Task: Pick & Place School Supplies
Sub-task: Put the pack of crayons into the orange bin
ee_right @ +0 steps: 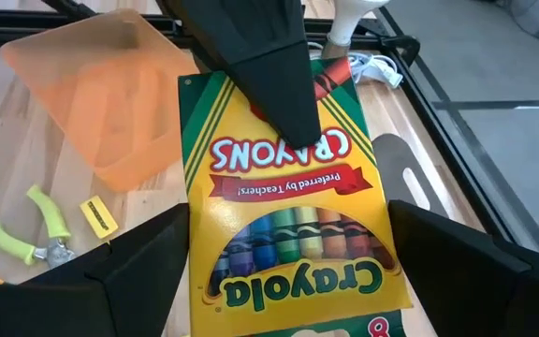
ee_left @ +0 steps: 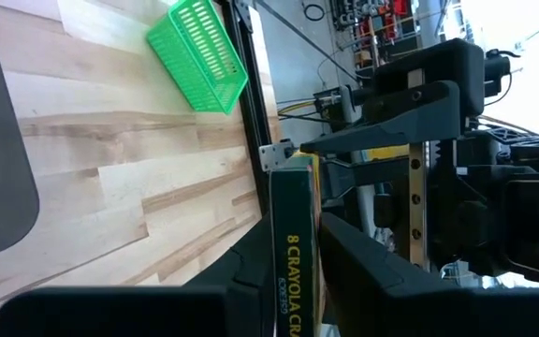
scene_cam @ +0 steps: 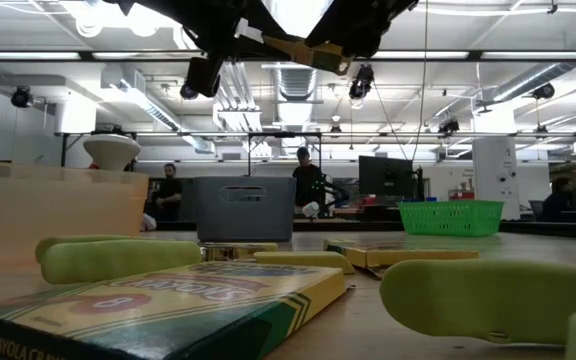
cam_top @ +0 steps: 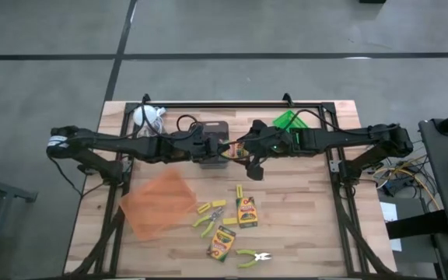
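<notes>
Crayon box (ee_right: 293, 220) hangs in mid-air between the 2 arms, above the black tray (cam_top: 209, 145) at the middle of the table's far half. Left gripper (ee_left: 293, 267) pinches it edge-on, one finger against each broad face, so its wrist view shows only the dark spine with the yellow print. Right gripper (ee_right: 284, 257) sits around the opposite end of the same box with its fingers spread wide, one on either side of the colourful front and neither clearly touching it. In the low view the box (scene_cam: 303, 50) shows tilted high above the table, under both dark wrists.

On the near half of the wooden table (cam_top: 302, 225) lie 2 more crayon boxes, one (cam_top: 246, 212) nearer the middle and another (cam_top: 222, 243) closer to the front edge. Short yellow sticks (cam_top: 206, 208) lie just beside them, and 2 lime-handled pliers rest there too, one pair (cam_top: 212, 218) by the orange tray (cam_top: 159, 202), another (cam_top: 251, 257) at the front edge. Green basket (cam_top: 287, 121) stands at the far right, white-topped object (cam_top: 148, 118) at the far left
</notes>
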